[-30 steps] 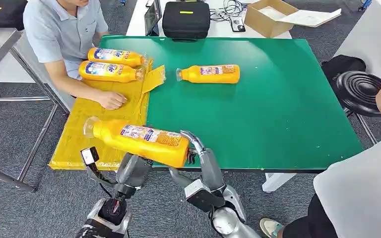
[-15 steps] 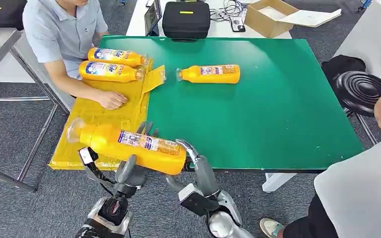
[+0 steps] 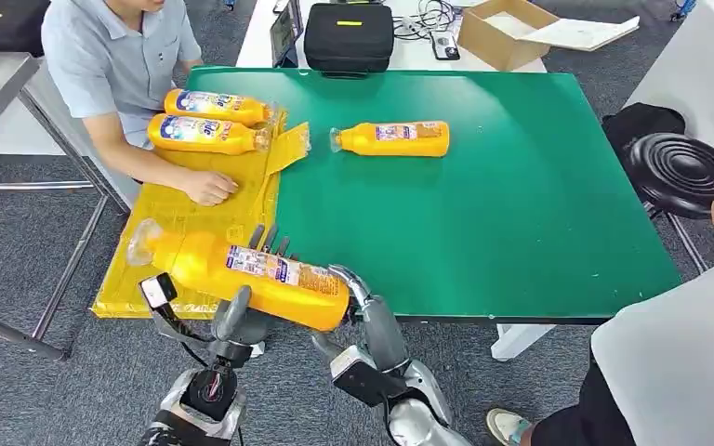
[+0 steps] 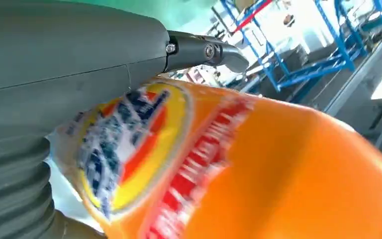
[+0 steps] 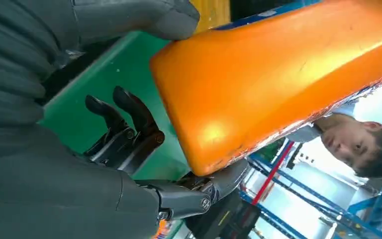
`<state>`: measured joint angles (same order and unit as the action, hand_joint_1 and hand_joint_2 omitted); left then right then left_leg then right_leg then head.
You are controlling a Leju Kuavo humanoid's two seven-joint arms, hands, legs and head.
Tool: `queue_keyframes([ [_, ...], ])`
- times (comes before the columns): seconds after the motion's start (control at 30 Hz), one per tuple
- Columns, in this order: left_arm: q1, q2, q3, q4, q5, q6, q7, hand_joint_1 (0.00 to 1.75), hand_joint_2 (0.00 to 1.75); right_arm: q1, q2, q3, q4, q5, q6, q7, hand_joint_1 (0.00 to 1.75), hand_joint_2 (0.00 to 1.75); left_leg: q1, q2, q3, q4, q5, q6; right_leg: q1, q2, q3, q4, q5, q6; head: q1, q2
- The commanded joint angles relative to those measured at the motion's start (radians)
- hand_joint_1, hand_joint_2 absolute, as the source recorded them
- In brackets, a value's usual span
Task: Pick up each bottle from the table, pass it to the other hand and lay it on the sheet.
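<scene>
The right hand holds the bottle, with the left hand (image 3: 258, 249) still open around it, over the sheet's (image 3: 186, 216) near end (a person's hand (image 3: 206, 188) rests farther back).

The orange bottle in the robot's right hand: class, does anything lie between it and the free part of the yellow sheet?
Nothing visible does. The orange bottle hangs over the near end of the yellow sheet, which is bare there. The person's hand and two laid bottles lie farther back.
</scene>
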<state>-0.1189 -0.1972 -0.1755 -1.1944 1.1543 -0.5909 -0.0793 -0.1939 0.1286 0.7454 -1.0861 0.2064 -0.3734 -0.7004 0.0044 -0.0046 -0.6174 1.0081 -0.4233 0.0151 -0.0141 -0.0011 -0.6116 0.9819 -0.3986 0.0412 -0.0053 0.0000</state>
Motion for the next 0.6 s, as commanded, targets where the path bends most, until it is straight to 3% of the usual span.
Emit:
queue_keyframes([
  [0.03,-0.042,0.007,0.042,0.004,-0.036,0.039,-0.009,0.42,1.75,0.007,-0.013,0.033,0.092,0.003,-0.013,0.002,1.75,1.75,0.001,-0.001,0.003,-0.001,-0.001,-0.001,0.001,-0.001,0.004,-0.001,-0.001,-0.001,0.000,0.000],
  [0.07,-0.043,0.003,0.044,0.011,-0.050,0.053,-0.017,1.69,1.75,0.006,-0.013,0.031,0.087,-0.002,-0.013,0.002,1.75,1.75,0.001,-0.001,0.006,-0.001,-0.002,-0.001,0.001,-0.002,0.006,-0.001,-0.002,-0.002,0.000,0.000],
  [0.13,-0.053,0.002,0.056,0.023,-0.069,0.078,-0.033,1.75,1.75,0.004,-0.012,0.038,0.087,0.002,-0.011,0.002,1.71,1.75,0.001,0.000,0.005,-0.001,-0.002,-0.001,0.001,-0.001,0.006,-0.001,-0.002,-0.002,0.000,0.000],
  [0.2,-0.065,0.009,0.069,0.036,-0.095,0.105,-0.052,1.75,1.75,0.007,-0.010,0.041,0.096,0.007,-0.014,0.002,1.50,1.75,0.001,0.000,0.008,-0.001,-0.003,-0.001,0.001,-0.001,0.008,-0.001,-0.003,-0.002,0.000,0.000],
  [0.23,-0.071,0.012,0.076,0.047,-0.108,0.120,-0.061,1.75,1.75,0.011,-0.009,0.040,0.097,0.006,-0.016,0.002,1.33,1.75,0.001,-0.001,0.004,-0.001,-0.001,-0.001,0.001,-0.002,0.004,-0.001,-0.001,-0.001,0.000,0.000],
  [0.27,-0.080,0.018,0.087,0.065,-0.114,0.139,-0.063,1.75,1.75,0.017,-0.011,0.038,0.099,0.001,-0.015,0.002,0.96,1.75,0.001,-0.002,0.006,-0.001,-0.002,-0.001,0.001,-0.002,0.006,-0.001,-0.002,-0.002,0.000,0.000],
  [0.33,-0.090,0.021,0.101,0.083,-0.116,0.155,-0.064,1.75,1.75,0.025,-0.015,0.036,0.093,0.001,-0.023,0.002,0.63,1.75,0.001,-0.001,0.006,-0.001,-0.002,-0.001,0.001,-0.001,0.006,-0.001,-0.002,-0.002,0.000,0.000],
  [0.37,-0.092,0.022,0.103,0.085,-0.116,0.157,-0.065,1.75,1.75,0.026,-0.016,0.036,0.092,0.001,-0.021,0.002,0.73,1.75,0.001,-0.001,0.008,-0.002,-0.002,-0.001,0.001,-0.002,0.009,-0.002,-0.003,-0.002,0.000,0.000],
  [0.4,-0.094,0.022,0.108,0.088,-0.118,0.161,-0.063,1.75,1.75,0.029,-0.020,0.032,0.088,-0.003,-0.023,0.002,0.70,1.75,0.001,-0.001,0.005,-0.002,-0.001,-0.001,0.001,-0.002,0.005,-0.002,-0.001,-0.002,0.000,0.000],
  [0.43,-0.093,0.021,0.106,0.085,-0.124,0.157,-0.062,1.75,1.75,0.030,-0.019,0.028,0.087,-0.009,-0.019,0.002,0.47,1.75,0.001,-0.002,0.008,-0.002,-0.002,-0.001,0.001,-0.002,0.008,-0.002,-0.002,-0.002,0.000,0.000],
  [0.47,-0.088,0.019,0.099,0.077,-0.131,0.149,-0.056,1.75,1.75,0.030,-0.017,0.017,0.087,-0.022,-0.006,0.002,0.09,1.75,0.001,-0.002,0.008,-0.001,-0.003,-0.001,0.002,-0.002,0.009,-0.001,-0.003,-0.002,0.000,0.000],
  [0.5,-0.083,0.018,0.092,0.067,-0.135,0.139,-0.053,1.75,1.75,0.028,-0.013,0.010,0.093,-0.025,0.000,0.002,0.00,1.75,0.000,-0.001,0.005,-0.002,-0.001,-0.001,0.001,-0.001,0.006,-0.001,-0.002,-0.002,0.000,0.000],
  [0.6,-0.069,0.015,0.083,0.040,-0.139,0.116,-0.054,1.75,1.75,0.020,-0.004,-0.003,0.111,-0.016,0.004,0.002,0.00,1.75,0.000,-0.001,0.005,-0.001,-0.001,-0.001,0.000,-0.002,0.005,0.000,-0.002,-0.001,0.000,0.000],
])
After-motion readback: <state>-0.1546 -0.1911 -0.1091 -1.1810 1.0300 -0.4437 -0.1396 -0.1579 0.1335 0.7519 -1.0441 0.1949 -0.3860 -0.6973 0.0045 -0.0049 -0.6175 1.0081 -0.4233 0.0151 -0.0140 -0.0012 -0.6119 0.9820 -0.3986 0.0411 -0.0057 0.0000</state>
